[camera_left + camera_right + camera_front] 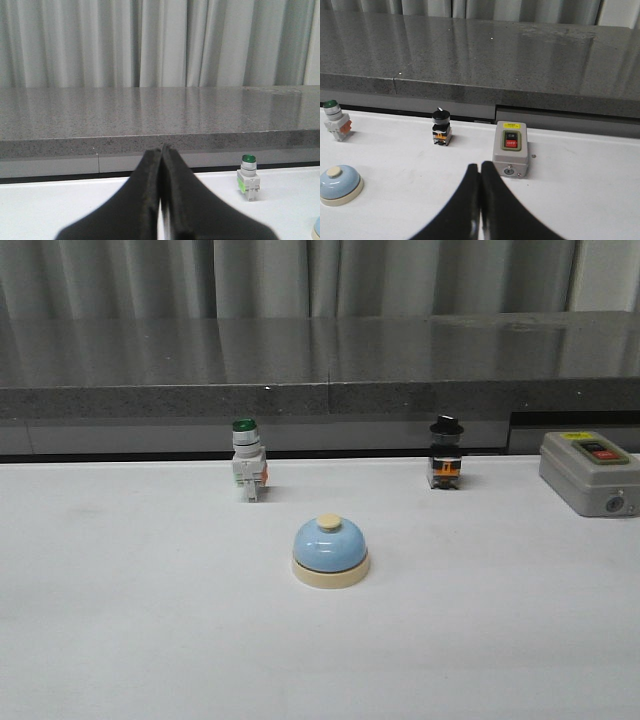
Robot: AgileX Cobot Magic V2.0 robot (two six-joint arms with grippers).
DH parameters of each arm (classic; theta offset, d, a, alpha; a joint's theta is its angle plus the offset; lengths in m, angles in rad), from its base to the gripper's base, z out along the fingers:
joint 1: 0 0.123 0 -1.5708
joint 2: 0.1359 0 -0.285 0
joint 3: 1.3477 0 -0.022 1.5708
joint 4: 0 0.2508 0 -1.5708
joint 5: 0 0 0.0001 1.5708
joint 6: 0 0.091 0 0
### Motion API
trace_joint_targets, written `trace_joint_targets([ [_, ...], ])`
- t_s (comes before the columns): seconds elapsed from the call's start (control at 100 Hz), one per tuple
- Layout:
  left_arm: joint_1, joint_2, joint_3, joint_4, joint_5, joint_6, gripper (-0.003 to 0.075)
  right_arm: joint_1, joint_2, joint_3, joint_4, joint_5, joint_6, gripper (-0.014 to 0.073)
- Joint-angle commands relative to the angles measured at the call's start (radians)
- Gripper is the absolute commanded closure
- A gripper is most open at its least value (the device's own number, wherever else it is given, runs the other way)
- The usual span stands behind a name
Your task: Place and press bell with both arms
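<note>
The bell (331, 551), a light-blue dome on a cream base with a cream button, stands upright on the white table near the middle. It also shows in the right wrist view (340, 185), and its edge shows in the left wrist view (316, 228). Neither arm appears in the front view. My left gripper (161, 148) is shut and empty, held above the table, with the bell off to one side. My right gripper (479, 166) is shut and empty, above the table in front of the grey box.
A green-capped white switch (248, 462) and a black-knobbed selector switch (446, 453) stand at the table's back. A grey box with ON/OFF buttons (590, 472) sits at the back right. A grey stone ledge (320, 380) and curtains run behind the table.
</note>
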Motion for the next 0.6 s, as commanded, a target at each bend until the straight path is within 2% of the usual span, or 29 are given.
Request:
trace_joint_targets([
  [0.0,0.0,-0.027,0.045,-0.001,-0.083,-0.006,0.0741,-0.014,-0.053,0.04,-0.005,-0.128,0.004,0.0654],
  [0.26,0.0,-0.027,0.045,-0.001,-0.083,-0.006,0.0741,-0.073,-0.218,0.182,-0.005,-0.147,0.052,0.0654],
  [0.59,0.0,-0.027,0.045,-0.001,-0.083,-0.006,0.0741,-0.092,-0.219,0.282,-0.006,-0.286,0.056,0.0654],
])
